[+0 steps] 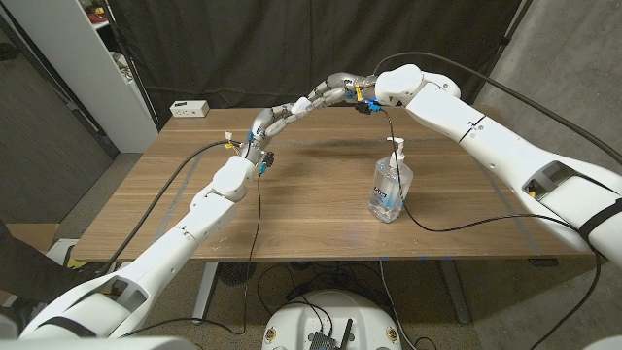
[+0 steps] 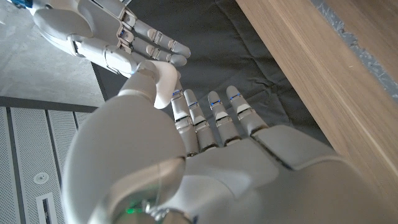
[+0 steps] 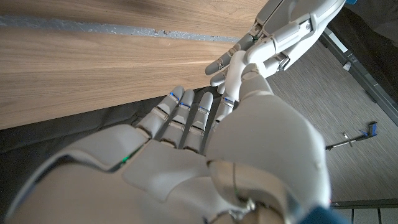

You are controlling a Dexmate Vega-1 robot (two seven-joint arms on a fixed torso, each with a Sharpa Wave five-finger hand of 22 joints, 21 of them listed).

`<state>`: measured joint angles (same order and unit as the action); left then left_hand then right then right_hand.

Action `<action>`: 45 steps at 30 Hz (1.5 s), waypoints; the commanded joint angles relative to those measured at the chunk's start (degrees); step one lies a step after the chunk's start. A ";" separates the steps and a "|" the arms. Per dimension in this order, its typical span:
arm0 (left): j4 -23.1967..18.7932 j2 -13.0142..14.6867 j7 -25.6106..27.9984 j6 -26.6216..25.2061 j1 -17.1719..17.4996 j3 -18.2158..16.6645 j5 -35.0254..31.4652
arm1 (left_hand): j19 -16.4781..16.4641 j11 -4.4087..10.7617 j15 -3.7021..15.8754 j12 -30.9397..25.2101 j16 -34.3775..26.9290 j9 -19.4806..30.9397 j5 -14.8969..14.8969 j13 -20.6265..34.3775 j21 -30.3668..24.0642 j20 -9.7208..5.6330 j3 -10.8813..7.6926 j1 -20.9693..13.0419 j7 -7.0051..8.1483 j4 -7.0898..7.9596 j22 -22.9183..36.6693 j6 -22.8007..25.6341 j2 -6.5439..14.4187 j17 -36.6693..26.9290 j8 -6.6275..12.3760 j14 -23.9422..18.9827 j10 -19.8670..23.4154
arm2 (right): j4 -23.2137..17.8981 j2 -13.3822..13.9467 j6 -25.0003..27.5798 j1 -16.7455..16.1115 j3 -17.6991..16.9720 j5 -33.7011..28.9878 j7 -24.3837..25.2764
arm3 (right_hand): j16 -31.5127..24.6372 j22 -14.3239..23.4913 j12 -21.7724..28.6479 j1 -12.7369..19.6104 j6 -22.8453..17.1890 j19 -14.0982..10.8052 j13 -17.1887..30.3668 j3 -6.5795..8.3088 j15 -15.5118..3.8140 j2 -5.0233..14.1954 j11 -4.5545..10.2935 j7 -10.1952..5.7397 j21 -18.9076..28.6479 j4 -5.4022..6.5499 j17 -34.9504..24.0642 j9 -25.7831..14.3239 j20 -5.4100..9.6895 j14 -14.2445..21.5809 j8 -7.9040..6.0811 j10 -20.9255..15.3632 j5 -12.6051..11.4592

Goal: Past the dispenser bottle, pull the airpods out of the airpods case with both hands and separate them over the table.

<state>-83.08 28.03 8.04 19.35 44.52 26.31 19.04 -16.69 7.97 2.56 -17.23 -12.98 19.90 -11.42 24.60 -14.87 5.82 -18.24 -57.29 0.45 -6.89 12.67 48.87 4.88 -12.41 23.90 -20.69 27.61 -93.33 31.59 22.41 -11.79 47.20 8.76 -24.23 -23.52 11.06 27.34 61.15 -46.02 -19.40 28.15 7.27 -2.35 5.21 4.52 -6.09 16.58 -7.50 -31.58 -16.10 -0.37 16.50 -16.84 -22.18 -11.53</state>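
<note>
Both arms: glossy white shells, grey panels nr shoulders, black cables along each. Left hand & right hand: silver-grey segmented fingers, blue marks at joints; yellow/blue tags at wrists. Green LED glow at left thumb's base.

Even overhead lighting, moderately bright. Soft arm shadows fall on the table. Mild glare on the dispenser bottle. Head view sharp; wrist views blur their nearest hand surfaces.

Small white airpods case mostly hidden between left hand and right hand fingertips, airpods themselves indiscernible.
</note>
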 commanded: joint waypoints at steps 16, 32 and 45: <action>0.63 -0.83 -1.62 -0.83 -0.01 -0.03 3.23 | 0.11 -0.18 4.10 -0.23 -1.03 1.77 0.65 0.55 -0.54 -0.20 0.97 -2.51 4.28 -0.69 0.35 5.45 2.67 -0.72 -0.10 -0.19 0.38 | -1.53 -0.48 -2.48 -3.03 -1.11 -1.57 4.50 | -1.96 0.25 2.38 3.34 -8.36 -1.91 -0.46 1.14 -7.49 2.02 2.52 -0.54 1.23 -1.06 -0.54 -2.90 1.06 4.90 -3.82 -6.35 -0.01; 2.47 -0.30 -5.03 1.02 -1.63 0.82 3.03 | 1.61 -1.59 2.35 1.24 -0.35 1.39 1.12 1.11 -0.67 1.17 3.52 -0.15 4.82 0.32 0.39 -4.16 1.83 -1.02 -4.81 2.24 -3.65 | -0.28 -0.55 -2.24 -1.52 0.27 -2.55 2.90 | -2.19 0.32 2.82 3.70 -8.55 -1.84 -0.24 1.38 -8.21 2.89 2.61 1.09 1.38 -0.68 -1.02 -4.78 1.46 5.31 -4.76 -7.14 0.17; -2.73 2.01 3.71 0.55 0.52 -0.05 -6.52 | 1.71 -1.53 1.94 1.24 -0.36 0.69 0.57 1.54 -1.00 1.48 6.24 2.81 3.79 0.91 0.25 -6.88 -0.69 -0.92 -7.11 1.98 -4.33 | -0.34 -0.38 2.49 2.04 2.85 -6.35 0.58 | -1.55 0.32 2.84 4.46 -8.53 -1.63 -0.52 1.98 -7.29 3.06 1.72 4.13 1.43 -0.93 -0.44 -6.44 1.09 6.14 -5.53 -7.67 0.31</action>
<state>-82.50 28.54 5.99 20.02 43.75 26.77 19.23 -14.74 6.20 2.36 -15.67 -13.20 20.31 -10.60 25.92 -15.32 7.15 -12.08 -54.41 4.36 -5.78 12.77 40.94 4.97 -13.19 16.37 -17.82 22.64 -93.87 31.12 21.67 -11.99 48.12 5.26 -22.47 -25.12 11.08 29.73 65.15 -51.33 -21.09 27.61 8.63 -2.45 7.73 6.63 -2.55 17.91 -8.34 -31.84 -20.35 0.71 21.93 -19.54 -29.49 -11.25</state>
